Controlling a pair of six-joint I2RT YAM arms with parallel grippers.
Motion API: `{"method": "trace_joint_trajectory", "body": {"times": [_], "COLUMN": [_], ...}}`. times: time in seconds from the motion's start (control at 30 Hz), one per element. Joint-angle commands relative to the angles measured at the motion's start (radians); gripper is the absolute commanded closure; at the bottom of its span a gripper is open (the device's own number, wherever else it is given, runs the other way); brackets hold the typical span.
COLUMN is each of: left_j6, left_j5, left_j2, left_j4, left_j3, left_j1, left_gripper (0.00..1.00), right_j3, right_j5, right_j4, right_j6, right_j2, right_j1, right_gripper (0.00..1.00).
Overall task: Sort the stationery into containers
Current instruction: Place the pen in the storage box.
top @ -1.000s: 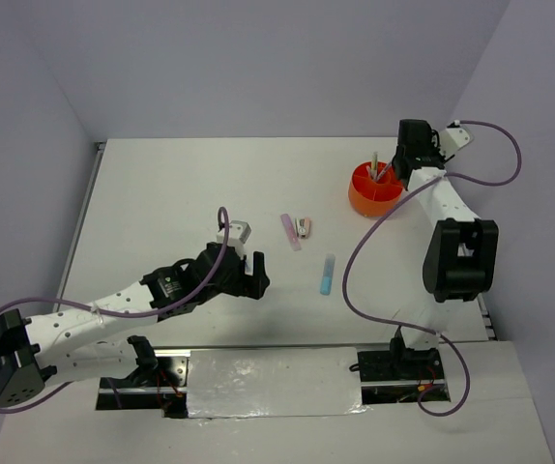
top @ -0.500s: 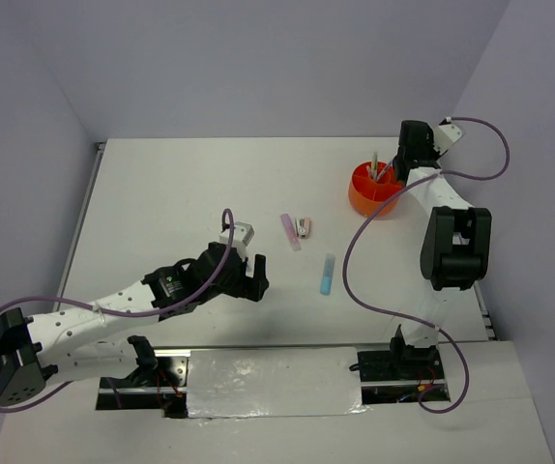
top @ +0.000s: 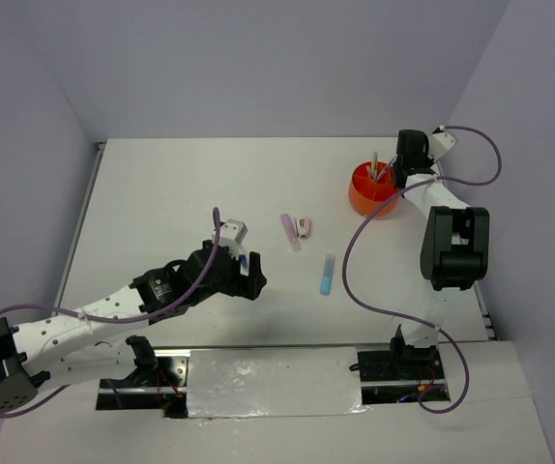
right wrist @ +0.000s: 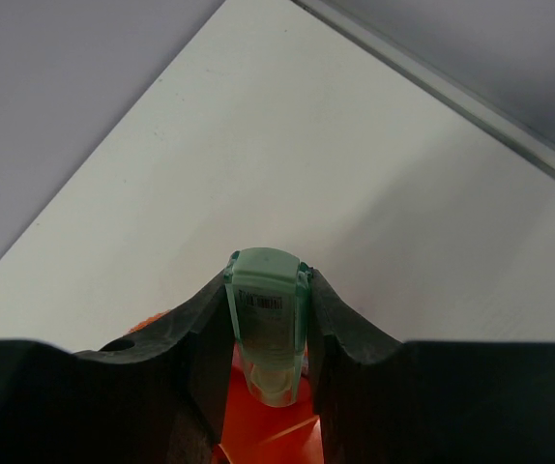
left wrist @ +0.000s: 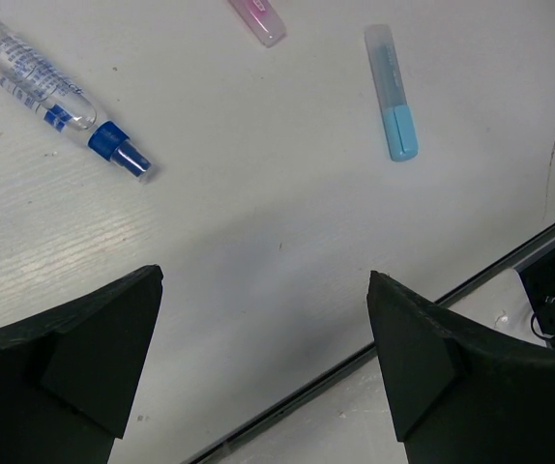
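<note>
Orange pot [top: 374, 190] near the far right corner of the table [top: 161, 193]. The right gripper [right wrist: 266, 290], over the pot's right rim, pinches a pale green marker [right wrist: 266, 319] whose long axis runs crosswise to the fingers, its flat end just past the tips. The left gripper [left wrist: 263, 338], jaws spread wide, hovers toward the near edge, left of centre; to its right lies a light blue marker [left wrist: 394, 92], long axis near-to-far, solid-blue end toward the near edge.
</note>
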Motion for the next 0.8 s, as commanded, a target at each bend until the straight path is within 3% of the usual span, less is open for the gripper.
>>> {"method": "trace_joint_trajectory", "body": {"times": [0.0,0.07,0.17,0.2,0.4,0.63,0.77], "left_j6": [0.010,0.009,0.006,0.003,-0.005,-0.063,-0.105], "left_j5": [-0.016,-0.017,-0.019,-0.021,-0.022,-0.050,-0.008], "left_j2": [-0.029,-0.037,-0.038,-0.040,-0.055,-0.022,0.037], "left_j4": [-0.004,0.001,-0.007,-0.010,-0.008,-0.034,-0.036], "left_j3": [0.010,0.004,0.006,0.004,-0.005,-0.013,-0.028], "left_j1": [0.001,0.002,0.002,0.002,0.004,0.056,0.187], "left_gripper": [0.01,0.01,0.01,0.01,0.01,0.01,0.01], "right_j3": [-0.009,-0.017,-0.034,-0.038,-0.054,-0.094,-0.141], "right_j5": [-0.026,-0.033,-0.037,-0.042,-0.046,-0.060,-0.074], "right_j4": [0.052,0.049,0.057,0.058,0.055,0.055,0.076], "right_j6": [-0.004,-0.001,0.006,0.008,0.000,0.022,0.032], "right_j2": [-0.008,-0.013,-0.031,-0.040,-0.063,-0.128,-0.225], "right_j1": [0.004,0.006,0.004,0.004,0.004,0.004,0.004], "right_gripper": [0.79,0.78,0.65,0.56,0.34,0.30,0.26]}}
